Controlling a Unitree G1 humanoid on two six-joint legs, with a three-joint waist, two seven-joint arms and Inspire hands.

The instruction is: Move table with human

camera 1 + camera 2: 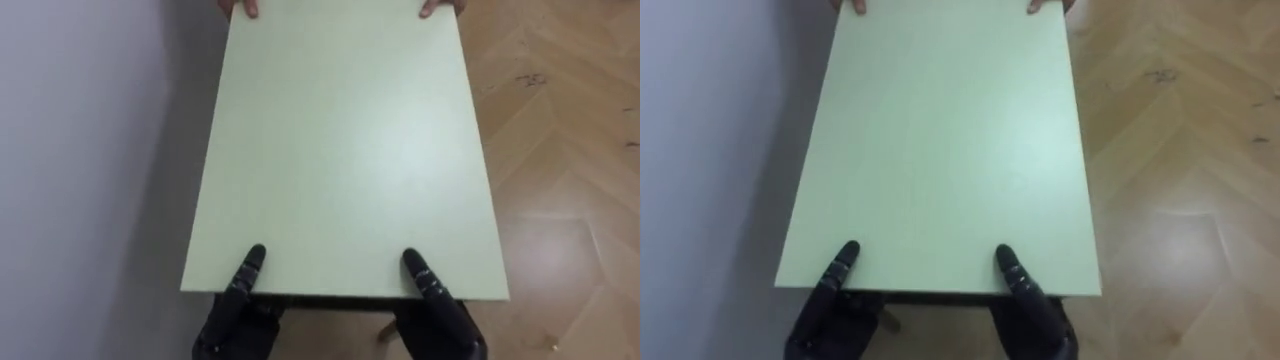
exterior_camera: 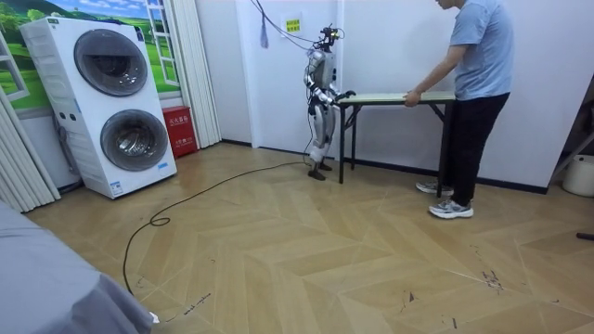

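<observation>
Pale green board tops the table (image 1: 340, 150), which stands lengthwise away from the robot, its dark legs showing in the room view. The robot's left hand (image 1: 238, 308) and right hand (image 1: 442, 310) each clasp the near short edge: a thumb lies flat on top, just inside each corner, while the palm sits below the edge, so the board is pinched between thumb and the fingers underneath. At the far short edge a person's hands (image 1: 240, 8) grip both corners, fingertips curled over the top. The long edge on the robot's left runs near a pale wall (image 1: 70, 150), parted from it by a narrow shaded strip. The opposite long edge faces open herringbone wood floor (image 1: 570, 200). The room view adds what the head camera cannot: the robot stands upright at the table's end on the room view's left, arms out to the board, and the person (image 2: 475, 83) stands at the other end, leaning forward with arms stretched down to it. The table lies parallel to the white wall behind it, and I cannot tell whether its legs touch the floor. Wide bare floor spreads towards the camera. Well apart on the room view's left stand two stacked washing machines (image 2: 111, 102), a red box (image 2: 176, 130) and a light curtain (image 2: 197, 74).
</observation>
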